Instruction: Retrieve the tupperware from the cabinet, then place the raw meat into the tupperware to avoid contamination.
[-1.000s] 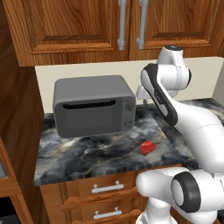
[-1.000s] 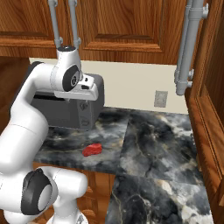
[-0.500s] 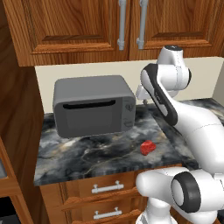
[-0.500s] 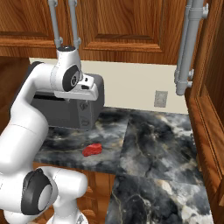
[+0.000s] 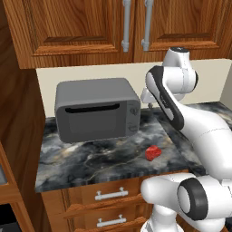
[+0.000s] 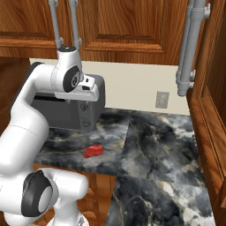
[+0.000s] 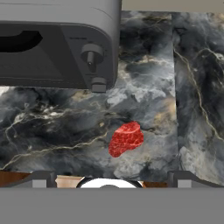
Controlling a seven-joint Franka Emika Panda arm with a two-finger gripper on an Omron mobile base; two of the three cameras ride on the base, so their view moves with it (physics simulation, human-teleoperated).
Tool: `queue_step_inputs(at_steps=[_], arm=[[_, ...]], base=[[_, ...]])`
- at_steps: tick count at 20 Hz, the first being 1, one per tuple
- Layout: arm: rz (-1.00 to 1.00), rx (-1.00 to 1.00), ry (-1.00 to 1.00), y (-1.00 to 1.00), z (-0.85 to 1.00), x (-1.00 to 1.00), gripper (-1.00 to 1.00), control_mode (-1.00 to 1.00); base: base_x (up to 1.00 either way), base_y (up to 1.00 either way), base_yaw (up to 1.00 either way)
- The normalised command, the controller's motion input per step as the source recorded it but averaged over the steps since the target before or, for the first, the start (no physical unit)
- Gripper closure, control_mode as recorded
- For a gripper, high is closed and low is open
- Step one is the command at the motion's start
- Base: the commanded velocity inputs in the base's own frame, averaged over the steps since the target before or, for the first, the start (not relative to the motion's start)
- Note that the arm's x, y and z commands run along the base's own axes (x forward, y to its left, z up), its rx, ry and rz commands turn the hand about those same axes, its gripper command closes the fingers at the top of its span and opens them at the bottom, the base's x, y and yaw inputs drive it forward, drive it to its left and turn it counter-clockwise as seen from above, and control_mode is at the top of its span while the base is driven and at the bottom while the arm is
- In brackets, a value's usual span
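Note:
The raw meat point(image 5: 153, 152) point(image 6: 93, 151) point(image 7: 126, 138), a small red lump, lies on the dark marble counter point(image 5: 90, 158) near its front edge. My gripper point(image 6: 84, 106) point(image 7: 111, 179) hangs well above it, just off the microwave's right front corner, pointing down. It is open, and its fingertips point(image 7: 40, 178) stand wide apart with nothing between them. The cabinet point(image 5: 90, 27) point(image 6: 123, 22) runs along the wall above, both doors shut, with vertical silver handles point(image 5: 126, 25) point(image 6: 73, 22). The tupperware is out of view.
A big grey microwave point(image 5: 97, 108) point(image 6: 66, 110) point(image 7: 57, 39) stands at the back left of the counter. Drawers point(image 5: 111, 195) sit under the counter. A wall outlet point(image 6: 162, 99) and a tall side cabinet with a long handle point(image 6: 190, 48) are to the right.

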Motion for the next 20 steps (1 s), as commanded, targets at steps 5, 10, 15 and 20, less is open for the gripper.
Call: queue_step_inputs(at_steps=[5,10,15,20], arm=[[0.0,0.0,0.0,0.0,0.0,0.0,-1.0,-1.0],[0.0,0.0,0.0,0.0,0.0,0.0,-1.0,-1.0],[0.0,0.0,0.0,0.0,0.0,0.0,-1.0,-1.0],[0.0,0.0,0.0,0.0,0.0,0.0,-1.0,-1.0]], base=[[0.0,0.0,0.0],[0.0,0.0,0.0],[0.0,0.0,0.0],[0.0,0.0,0.0]])
